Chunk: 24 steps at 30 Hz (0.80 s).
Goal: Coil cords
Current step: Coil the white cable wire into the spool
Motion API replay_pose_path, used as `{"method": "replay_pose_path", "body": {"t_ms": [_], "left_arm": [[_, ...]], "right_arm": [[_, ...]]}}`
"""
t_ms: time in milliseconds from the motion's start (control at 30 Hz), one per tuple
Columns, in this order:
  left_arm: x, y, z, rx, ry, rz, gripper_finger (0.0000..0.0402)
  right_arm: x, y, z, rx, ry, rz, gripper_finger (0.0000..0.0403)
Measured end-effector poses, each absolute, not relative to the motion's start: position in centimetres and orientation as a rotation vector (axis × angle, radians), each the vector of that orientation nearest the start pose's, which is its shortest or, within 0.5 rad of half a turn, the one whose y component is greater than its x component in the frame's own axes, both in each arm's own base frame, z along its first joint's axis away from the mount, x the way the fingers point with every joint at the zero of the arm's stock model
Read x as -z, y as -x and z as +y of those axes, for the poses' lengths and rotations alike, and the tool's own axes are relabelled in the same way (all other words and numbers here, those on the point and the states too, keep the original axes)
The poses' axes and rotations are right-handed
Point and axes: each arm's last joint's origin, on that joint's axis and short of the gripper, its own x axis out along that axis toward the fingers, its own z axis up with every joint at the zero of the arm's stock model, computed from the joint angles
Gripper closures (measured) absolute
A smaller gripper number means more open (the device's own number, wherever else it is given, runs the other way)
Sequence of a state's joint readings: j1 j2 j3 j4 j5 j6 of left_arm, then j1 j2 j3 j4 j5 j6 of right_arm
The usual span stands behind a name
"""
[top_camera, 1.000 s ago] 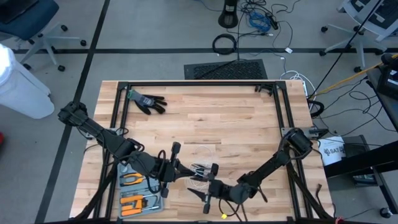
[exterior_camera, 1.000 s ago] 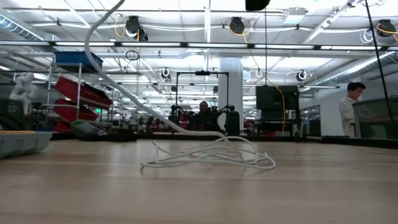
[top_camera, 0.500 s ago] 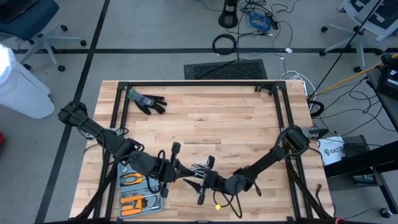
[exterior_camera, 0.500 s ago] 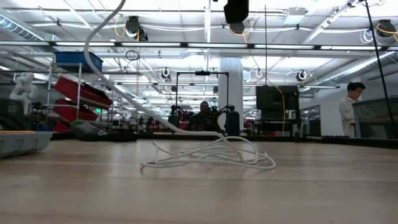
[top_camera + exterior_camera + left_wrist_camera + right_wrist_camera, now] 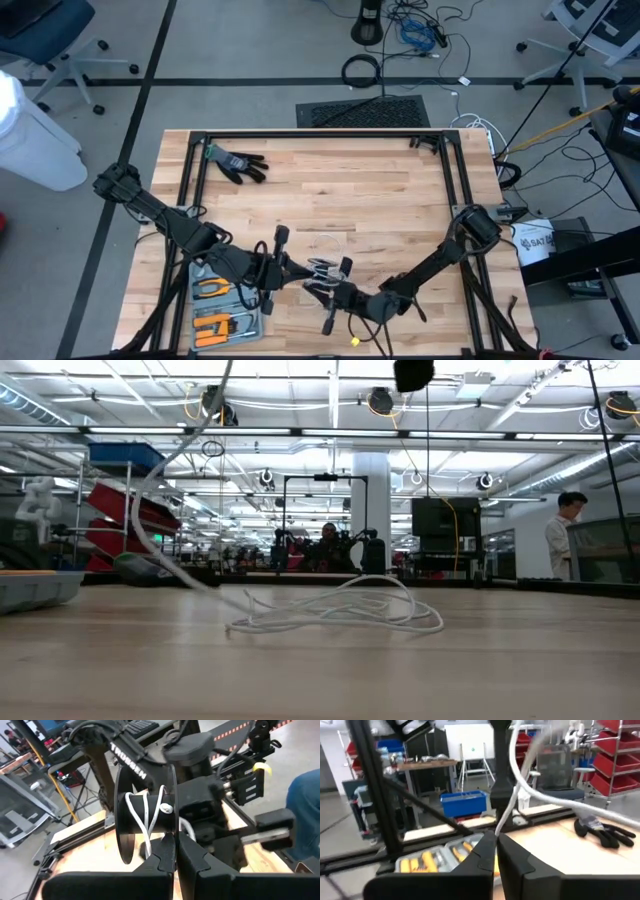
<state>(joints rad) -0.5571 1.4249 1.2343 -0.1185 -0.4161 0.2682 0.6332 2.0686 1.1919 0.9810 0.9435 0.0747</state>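
Both grippers meet over the near part of the wooden table (image 5: 400,190), close beside the tool tray (image 5: 222,310) with its orange-handled tools. Reaching in from the tray's side, the left gripper (image 5: 285,268) has its fingers (image 5: 167,860) pressed together on a black spool (image 5: 145,822), which carries a few turns of white cord (image 5: 145,815). Facing it from the other side, the right gripper (image 5: 325,293) has its fingers (image 5: 487,851) pinched on the white cord, which runs up out of the fingertips in the right wrist view.

The rest of the cord lies in loose loops (image 5: 340,610) on the table top, just beyond the two grippers from the tray, and one strand (image 5: 165,490) rises from the pile out of the top of the low view. From above, the loops (image 5: 320,268) show between the two grippers.

A black glove (image 5: 238,162) lies well apart from the tray, near the far rail of the black frame (image 5: 320,137) that borders the table. Across the room, a person (image 5: 563,532) stands at a workbench.
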Motion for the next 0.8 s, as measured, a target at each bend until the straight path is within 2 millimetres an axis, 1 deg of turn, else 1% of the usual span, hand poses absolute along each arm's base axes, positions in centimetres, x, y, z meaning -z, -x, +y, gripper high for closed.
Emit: {"method": "replay_pose_path", "body": {"t_ms": [133, 333, 600, 800], "left_arm": [[-35.3, -27.6, -16.1, 0.158, -0.408, 0.24, 0.0395], [-36.6, -26.1, -16.3, 0.104, -0.402, 0.202, 0.0395], [-37.9, -23.9, -17.1, 0.123, -0.388, 0.154, 0.0395], [-38.3, -22.4, -17.5, 0.107, -0.401, 0.158, 0.0395]], "right_arm": [[-18.8, -35.4, 25.0, 0.312, -0.168, -0.042, 0.0401], [-17.8, -34.2, 26.5, 0.288, -0.19, 0.024, 0.0402], [-16.5, -32.9, 27.7, 0.267, -0.208, 0.107, 0.0403], [-15.1, -31.8, 28.2, 0.273, -0.189, 0.207, 0.0403]]}}
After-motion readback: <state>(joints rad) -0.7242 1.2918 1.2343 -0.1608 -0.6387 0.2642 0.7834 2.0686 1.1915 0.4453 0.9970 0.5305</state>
